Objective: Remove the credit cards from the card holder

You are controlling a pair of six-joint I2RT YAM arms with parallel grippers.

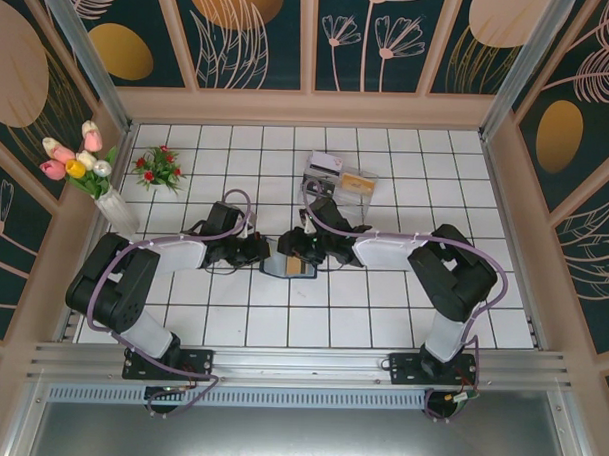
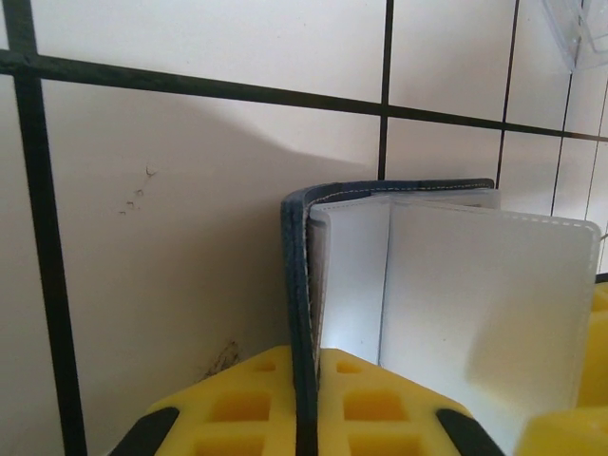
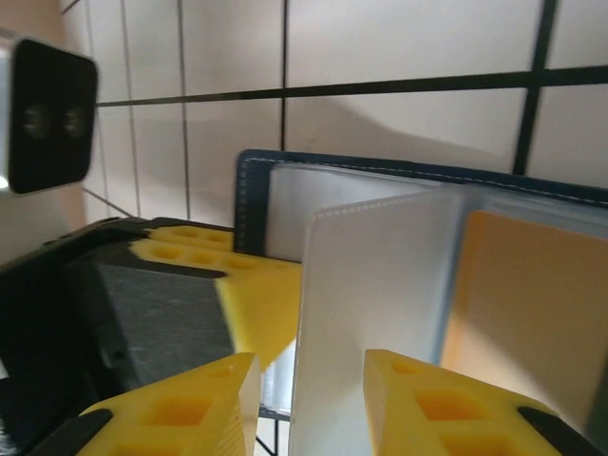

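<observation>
With your left end effector (image 2: 304, 389) pinching the card holder (image 2: 296, 247) by its limp cover mid-worktop (image 1: 381, 321) and your right end effector (image 3: 311, 366) spread astride a floppy clear sleeve (image 3: 370, 285), take the stiff, slick tan credit card (image 3: 532, 313) by its edge.

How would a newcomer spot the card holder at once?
On the white tiled table, look mid-table where the left gripper and right gripper meet. The card holder sits open between them: navy cover, pale sleeves, unlike the clear tray farther back.
</observation>
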